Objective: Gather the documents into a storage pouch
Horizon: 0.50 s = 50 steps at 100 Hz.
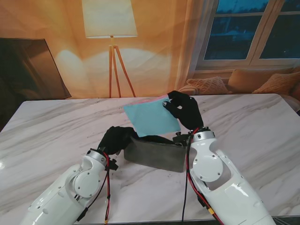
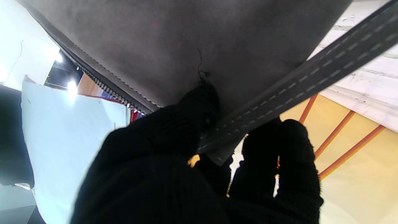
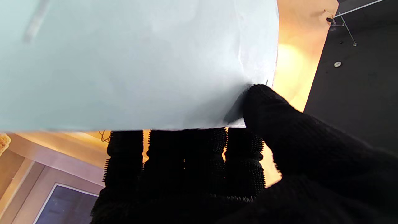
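On my left, the left hand [image 1: 117, 139], in a black knit glove, is clenched on the near-left end of the storage pouch [image 1: 157, 153]. The left wrist view shows its fingers [image 2: 192, 115] pinching the grey fabric beside a dark stitched strap [image 2: 311, 77]. The pouch is a single one: dull grey, soft, suede-like, oblong, with a metal zipper [image 2: 102, 85] running along its edge. It stands between my two hands, with its mouth gaping upward and dark inside. I cannot tell whether it rests on the marble table [image 1: 51, 131] or hangs just above it.

Moving right, the documents [image 1: 151, 117] sit just beyond the pouch's mouth, tilted, with their lower corner dipping toward the opening. The top sheet is pale blue and plain, slightly creased near the held corner. A thin pink edge shows along its far side, and a red sliver shows behind it in the left wrist view, so I count at least two sheets; I cannot tell the exact number.

The right hand [image 1: 183, 110], also gloved in black, grasps the sheets at their far-right corner. In the right wrist view the thumb [image 3: 267, 105] presses on top and four fingers [image 3: 183, 149] lie under the paper.
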{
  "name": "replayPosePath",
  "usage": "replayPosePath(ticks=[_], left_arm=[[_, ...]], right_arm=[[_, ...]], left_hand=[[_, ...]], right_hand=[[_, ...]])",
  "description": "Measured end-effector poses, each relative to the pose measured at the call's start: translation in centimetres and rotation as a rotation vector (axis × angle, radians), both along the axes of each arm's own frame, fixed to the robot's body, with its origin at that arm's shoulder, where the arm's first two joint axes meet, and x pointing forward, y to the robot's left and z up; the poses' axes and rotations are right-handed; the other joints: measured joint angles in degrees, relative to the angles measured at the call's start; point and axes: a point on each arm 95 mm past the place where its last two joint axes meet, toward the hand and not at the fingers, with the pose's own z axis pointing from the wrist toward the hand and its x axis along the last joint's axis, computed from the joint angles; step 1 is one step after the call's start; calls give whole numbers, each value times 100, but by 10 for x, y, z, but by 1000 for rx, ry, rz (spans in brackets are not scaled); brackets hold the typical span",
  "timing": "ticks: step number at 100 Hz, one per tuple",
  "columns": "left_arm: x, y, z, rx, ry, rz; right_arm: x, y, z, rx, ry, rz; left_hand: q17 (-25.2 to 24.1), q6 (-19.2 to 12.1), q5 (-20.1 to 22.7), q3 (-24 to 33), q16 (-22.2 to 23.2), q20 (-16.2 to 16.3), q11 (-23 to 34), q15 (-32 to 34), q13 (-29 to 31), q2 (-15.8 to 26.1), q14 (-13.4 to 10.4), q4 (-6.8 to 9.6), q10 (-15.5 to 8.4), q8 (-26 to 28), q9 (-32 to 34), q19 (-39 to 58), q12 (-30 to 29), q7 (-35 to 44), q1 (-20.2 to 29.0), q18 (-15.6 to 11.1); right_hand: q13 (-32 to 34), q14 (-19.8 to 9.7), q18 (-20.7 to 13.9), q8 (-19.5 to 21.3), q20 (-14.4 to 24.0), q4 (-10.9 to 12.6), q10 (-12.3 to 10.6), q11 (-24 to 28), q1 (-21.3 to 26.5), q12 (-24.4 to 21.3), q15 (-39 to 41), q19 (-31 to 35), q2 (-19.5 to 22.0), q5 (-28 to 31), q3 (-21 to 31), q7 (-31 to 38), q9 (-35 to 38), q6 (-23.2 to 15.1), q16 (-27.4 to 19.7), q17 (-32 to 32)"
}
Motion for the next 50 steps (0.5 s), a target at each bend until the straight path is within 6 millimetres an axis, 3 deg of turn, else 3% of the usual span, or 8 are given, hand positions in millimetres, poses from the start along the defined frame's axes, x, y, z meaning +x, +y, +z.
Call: replayPosePath(ticks=[50], left_arm=[[-1, -3, 0, -73, 25, 28]], right_arm=[[1, 5, -19, -25, 24, -2]], left_hand=[[0, -58, 5, 43, -28, -5, 0, 0, 0, 0, 0, 42, -2, 57, 2, 0, 0, 14, 3, 0]], right_hand=[[-148, -159, -7, 19, 0, -7, -129, -60, -1, 12, -213, -198, 0, 0, -8, -25, -5, -33, 61, -11]])
